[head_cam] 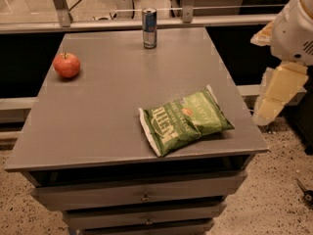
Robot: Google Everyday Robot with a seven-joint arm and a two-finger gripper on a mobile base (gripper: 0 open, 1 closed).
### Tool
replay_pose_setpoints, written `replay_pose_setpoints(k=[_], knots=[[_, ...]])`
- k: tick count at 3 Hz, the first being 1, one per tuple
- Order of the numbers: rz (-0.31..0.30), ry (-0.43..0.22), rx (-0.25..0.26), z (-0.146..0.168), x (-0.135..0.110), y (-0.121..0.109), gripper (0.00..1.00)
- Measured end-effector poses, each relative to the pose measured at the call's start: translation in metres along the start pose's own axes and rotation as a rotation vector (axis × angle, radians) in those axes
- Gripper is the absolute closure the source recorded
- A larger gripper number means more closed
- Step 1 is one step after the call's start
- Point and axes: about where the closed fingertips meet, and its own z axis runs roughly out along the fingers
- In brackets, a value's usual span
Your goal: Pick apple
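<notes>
- My gripper [274,94] hangs right of the green chip bag [185,121]; it is open.
- Reaching the apple [66,65], far left of it, should clear the bag.

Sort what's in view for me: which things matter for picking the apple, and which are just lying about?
For the job:
- apple, near the left edge of the table
- hand, beyond the table's right edge, well away from the apple

Lying about:
- green chip bag, flat at front right
- drink can, upright at the back edge
</notes>
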Motion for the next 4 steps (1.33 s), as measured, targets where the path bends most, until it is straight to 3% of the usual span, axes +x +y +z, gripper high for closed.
replay_pose_setpoints(k=[2,3,4], knots=[[-0.051,-0.247,0.012,0.023,-0.102,-0.043,0.0],[-0.038,-0.374,-0.032,0.029,-0.156,-0.046,0.0],[-0.038,-0.374,-0.032,0.029,-0.156,-0.046,0.0]])
